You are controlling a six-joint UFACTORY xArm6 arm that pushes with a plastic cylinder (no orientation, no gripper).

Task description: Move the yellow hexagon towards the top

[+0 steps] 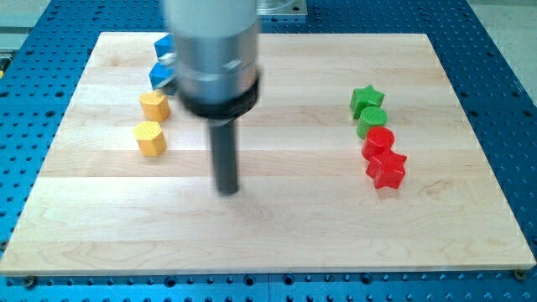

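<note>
Two yellow blocks sit on the left of the wooden board [336,226]. The lower one looks like the yellow hexagon. The upper yellow block sits just above it, and I cannot make out its shape. My tip [226,191] moves low over the board to the right of and below both yellow blocks, apart from them by a clear gap. The rod's wide grey and black housing hides part of the board's upper middle.
Two blue blocks [164,44] [160,76] sit above the yellow ones, partly hidden by the arm. On the right, running downward, stand a green star [367,98], a green cylinder [372,120], a red cylinder [378,140] and a red star [386,170].
</note>
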